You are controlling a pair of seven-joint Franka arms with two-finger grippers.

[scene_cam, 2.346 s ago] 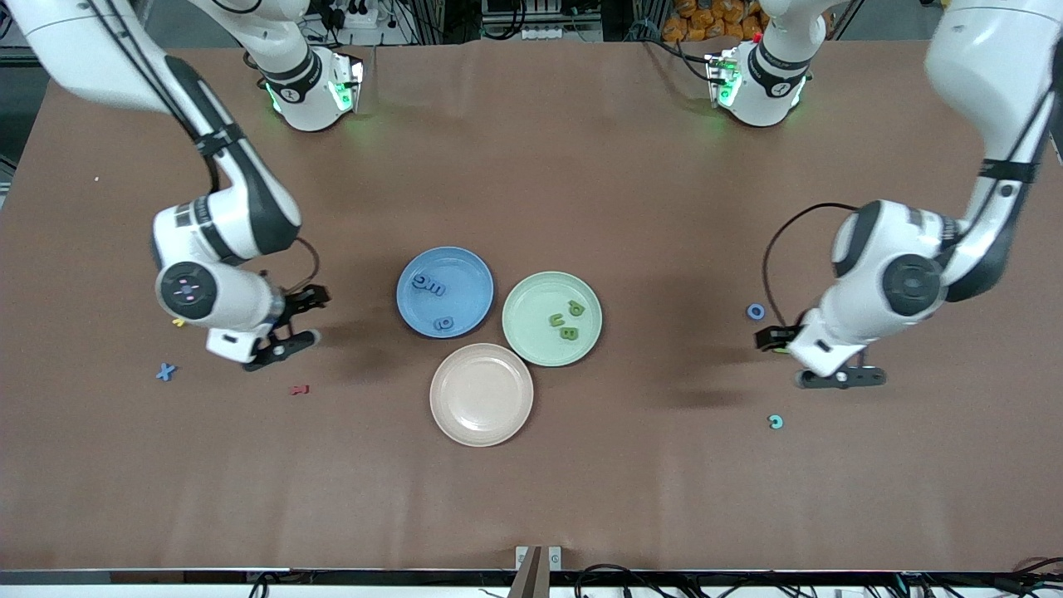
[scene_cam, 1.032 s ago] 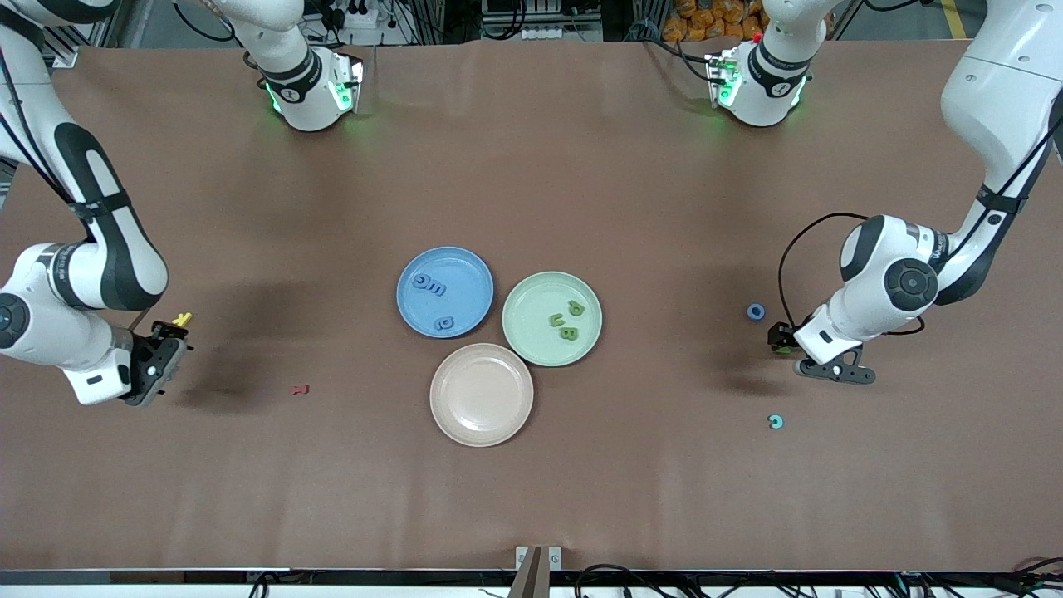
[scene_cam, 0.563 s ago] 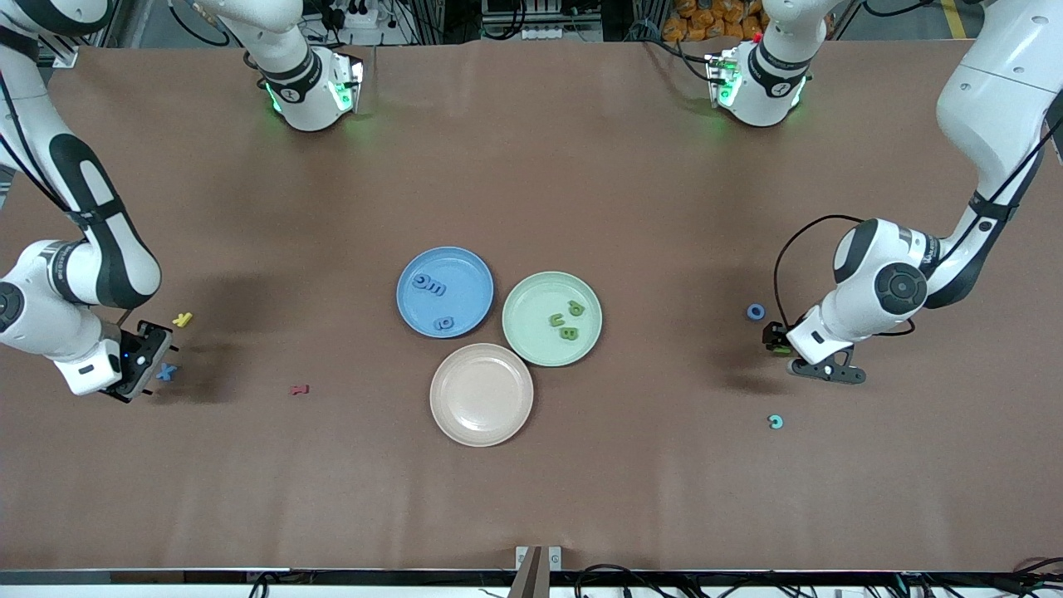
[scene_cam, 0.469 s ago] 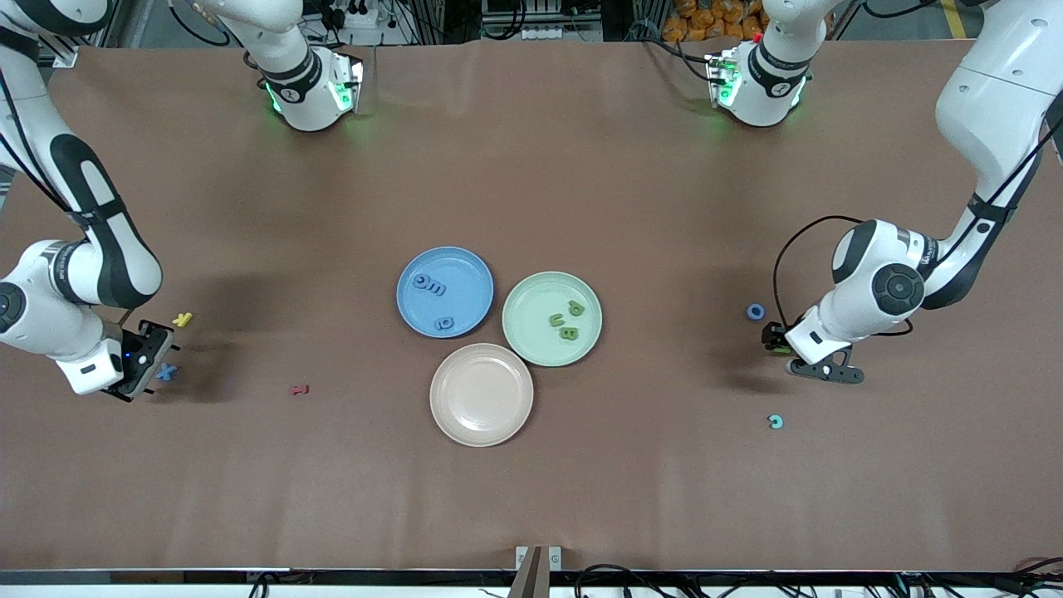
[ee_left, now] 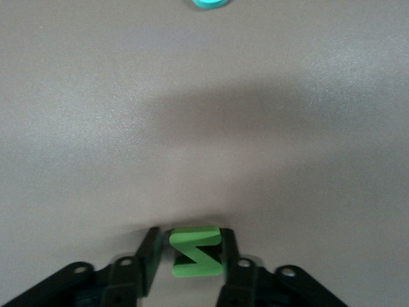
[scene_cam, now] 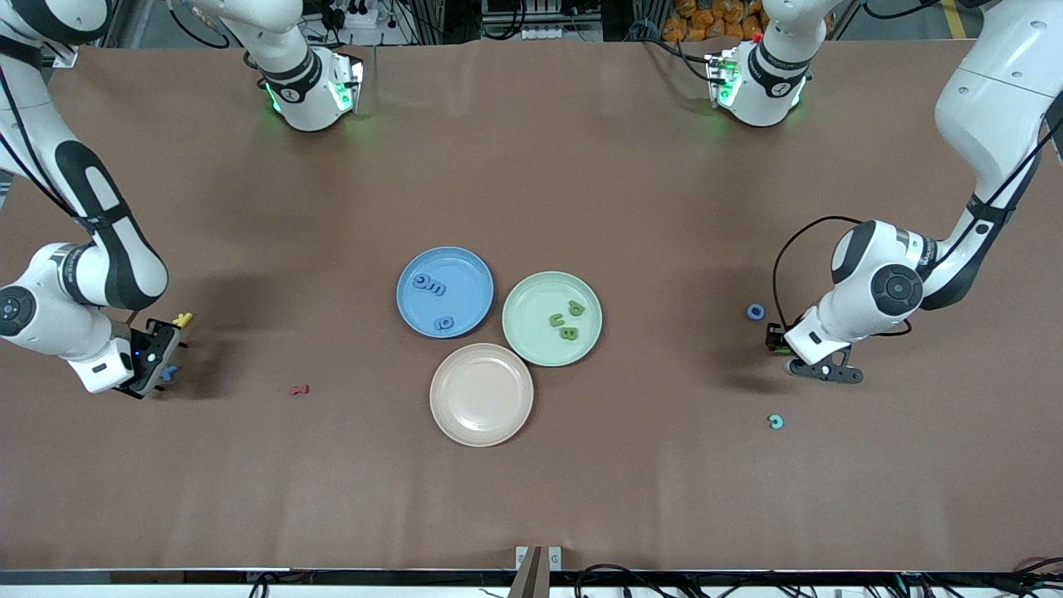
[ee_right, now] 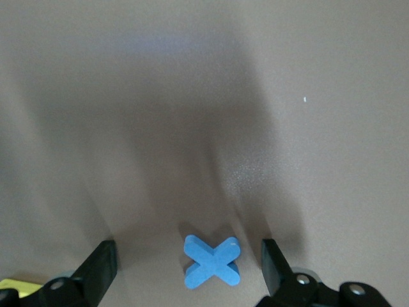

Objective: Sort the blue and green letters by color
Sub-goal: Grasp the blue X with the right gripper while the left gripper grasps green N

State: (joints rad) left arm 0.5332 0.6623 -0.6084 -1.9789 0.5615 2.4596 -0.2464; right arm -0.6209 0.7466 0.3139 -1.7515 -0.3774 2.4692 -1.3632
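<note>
Front view: since half a second ago the right hand [scene_cam: 154, 365] is sitting a touch lower over the blue X [scene_cam: 169, 373], now covering more of it; the left hand [scene_cam: 796, 353] is barely shifting, low on the worktop [scene_cam: 531, 482] at the left arm's end. Blue plate [scene_cam: 445, 291] is carrying blue letters [scene_cam: 431, 287], green plate [scene_cam: 552, 318] is carrying green letters [scene_cam: 565, 320], rims nearly touching; the pink plate [scene_cam: 482, 394] is lying nearer the camera, close to both. A blue O [scene_cam: 756, 311] is lying just beside the left hand, a teal C [scene_cam: 776, 422] nearer the camera. A yellow letter [scene_cam: 183, 319] is lying just beside the right hand, a dark red letter [scene_cam: 300, 389] toward the plates. Plates and loose letters are staying put.

Left wrist view: the left hand [ee_left: 195, 259] is closing on a flat lime-green Z [ee_left: 196, 252], fingers [ee_left: 148, 254] either side of it, down at the worktop. The teal C [ee_left: 208, 3] is showing at the frame's edge.

Right wrist view: the right hand [ee_right: 186, 268] is spread wide, fingers [ee_right: 101, 265] straddling the medium-blue X [ee_right: 213, 261] without touching it. The X is lying flat on the worktop, in the hand's shadow. A sliver of the yellow letter [ee_right: 16, 286] is peeking past one finger.
</note>
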